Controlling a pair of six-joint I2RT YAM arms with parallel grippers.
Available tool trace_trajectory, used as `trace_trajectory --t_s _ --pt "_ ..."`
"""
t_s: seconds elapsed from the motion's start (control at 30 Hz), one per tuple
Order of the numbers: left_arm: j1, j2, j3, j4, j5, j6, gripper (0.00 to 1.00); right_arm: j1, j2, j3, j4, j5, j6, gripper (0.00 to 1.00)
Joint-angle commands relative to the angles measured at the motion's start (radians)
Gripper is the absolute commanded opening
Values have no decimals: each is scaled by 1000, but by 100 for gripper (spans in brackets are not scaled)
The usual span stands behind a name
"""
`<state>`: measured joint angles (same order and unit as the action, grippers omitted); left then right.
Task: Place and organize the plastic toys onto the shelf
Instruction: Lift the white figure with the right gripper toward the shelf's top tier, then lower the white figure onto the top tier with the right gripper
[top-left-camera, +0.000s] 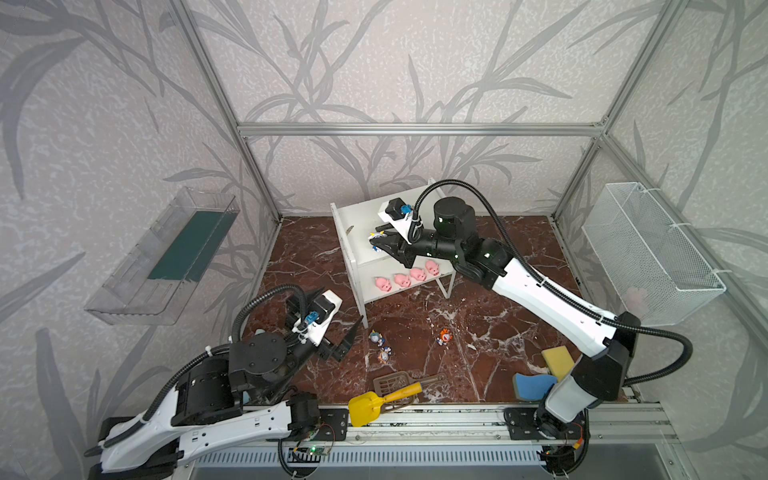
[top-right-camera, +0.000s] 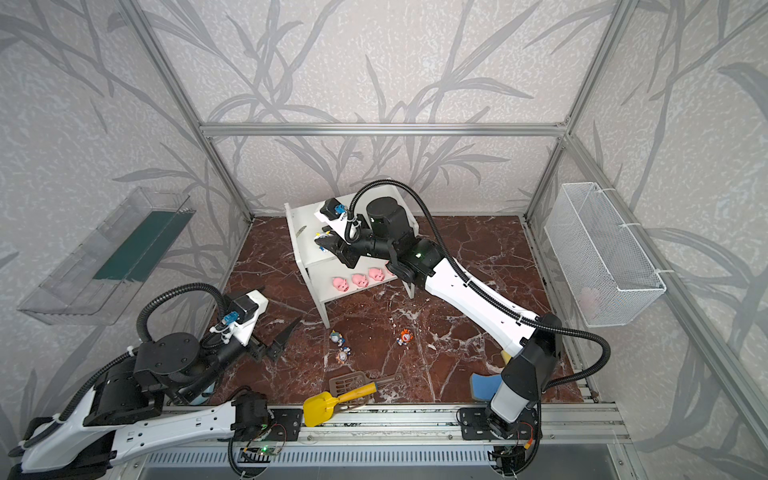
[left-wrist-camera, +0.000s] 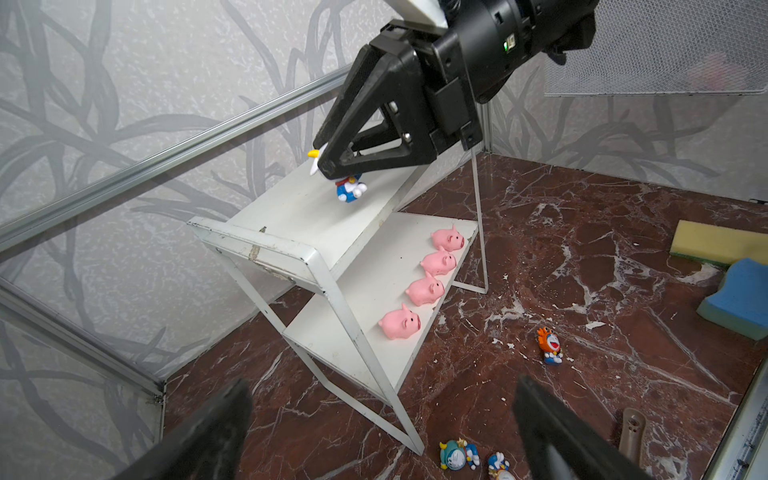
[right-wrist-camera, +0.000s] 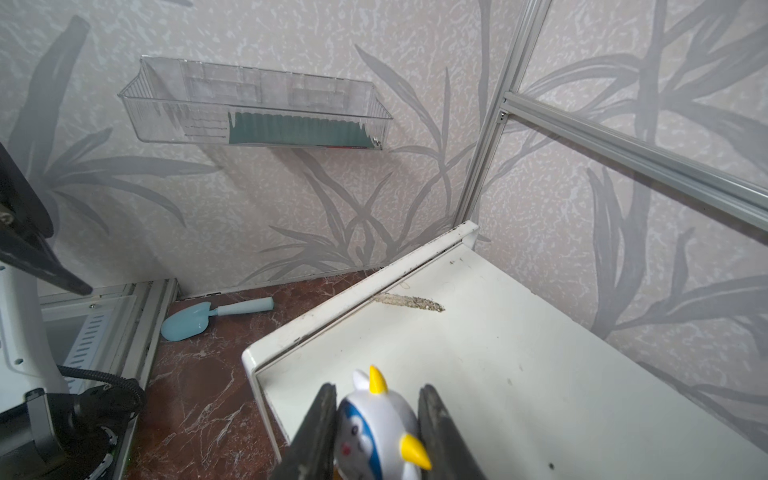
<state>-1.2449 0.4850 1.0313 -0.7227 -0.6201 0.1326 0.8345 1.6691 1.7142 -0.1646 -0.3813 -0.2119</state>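
Seeing right gripper (top-left-camera: 376, 241) pinched shut on white-horned figurine (right-wrist-camera: 378, 424), one of its fingers (right-wrist-camera: 322, 419) either side of the head; yellow horn tips poking out past them; blue body dangling under the tips in left wrist view (left-wrist-camera: 349, 189). Holding it over upper board of shelf (top-left-camera: 357, 220), just left of centre in both top views, toward the side-panel end; can't tell whether feet touch the board.

Count four pink pigs (left-wrist-camera: 424, 289) in a row along front edge of lower board, leftmost pig (top-left-camera: 383, 284) to rightmost pig (top-left-camera: 432, 267); evenly spaced, none touching, snouts toward the open front edge.

Count three more on marble floor in front of shelf, lower centre of both top views: teal-headgear figurine (top-left-camera: 376, 336); brown-headgear figurine (top-left-camera: 384, 355) just below it, close beside; orange-headgear figurine (top-left-camera: 444, 336) off to the right, apart from that pair.

Seeing left gripper (left-wrist-camera: 384, 386) spread wide, gripping nothing; sitting low at lower left of both top views, pointed toward shelf; both fingers framing bottom edge of left wrist view.

Elsewhere: yellow scoop (top-left-camera: 365, 409) and brown slotted spatula (top-left-camera: 390, 382) at bottom centre; yellow sponge (top-left-camera: 557, 359) and blue sponge (top-left-camera: 532, 384) lower right by right arm.
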Motion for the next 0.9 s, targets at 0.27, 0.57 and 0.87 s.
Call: trace_trajectory --t_s 0.27,0.57,0.87 --pt "13 -73 -49 38 45 12 99 6 63 33 36 -117 -98 23" --pt "36 -69 -68 45 78 4 99 5 102 19 115 -126 -91 23" --pt "84 -69 -87 67 143 3 99 2 125 18 162 -136 -98 27"
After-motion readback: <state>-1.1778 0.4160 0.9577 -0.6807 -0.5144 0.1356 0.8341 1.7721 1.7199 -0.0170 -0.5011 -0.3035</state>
